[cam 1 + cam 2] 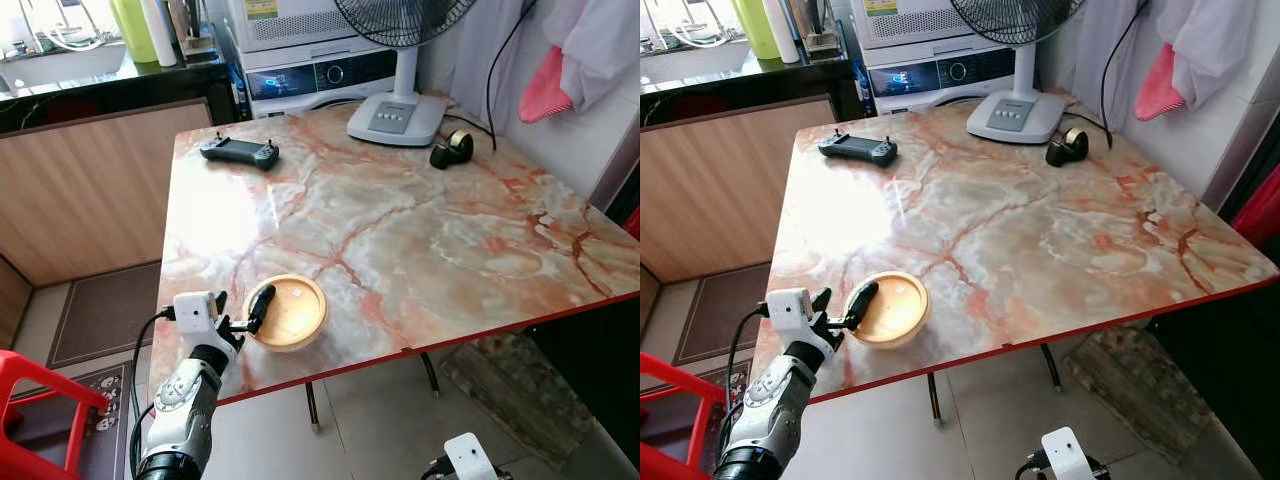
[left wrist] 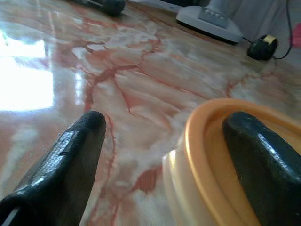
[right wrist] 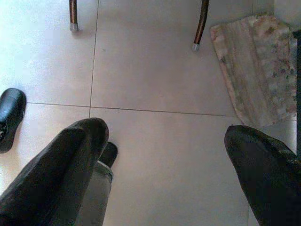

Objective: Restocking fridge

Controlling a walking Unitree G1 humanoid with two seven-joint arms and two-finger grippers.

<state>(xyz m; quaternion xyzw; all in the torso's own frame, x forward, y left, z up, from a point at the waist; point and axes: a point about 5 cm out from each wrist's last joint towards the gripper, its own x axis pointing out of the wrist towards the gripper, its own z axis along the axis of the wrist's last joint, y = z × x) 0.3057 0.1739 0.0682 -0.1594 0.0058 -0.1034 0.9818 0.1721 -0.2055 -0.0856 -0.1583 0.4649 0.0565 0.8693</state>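
Left end effector (image 1: 243, 318), at the near left corner of the marble surface (image 1: 400, 230): its two black fingers (image 2: 70, 160) stand apart and straddle the near-left rim of a shallow round container (image 1: 286, 312), one finger outside the wall, the other inside the orange rim. Whether the pads already press the wall cannot be told; the container rests on the surface and is not lifted. The silver left arm rises from below the surface edge, wrist bent so the fingers lie nearly level with the top.

Container, just inside the near edge of the surface, well apart from the handheld controller (image 1: 239, 151) at the far left, and from the fan base (image 1: 397, 117) and tape roll (image 1: 453, 148) at the far right. Judged from its thin pale wall and orange rim, it is probably light, stiff plastic, smooth and somewhat slippery; contents cannot be made out. A pinch across the rim wall, as set up here, seems the natural hold, though a one-sided grip may let it tilt.

Right end effector (image 3: 164, 174): hangs idle below the surface over the tiled floor (image 3: 155, 75), fingers spread wide, holding nothing.
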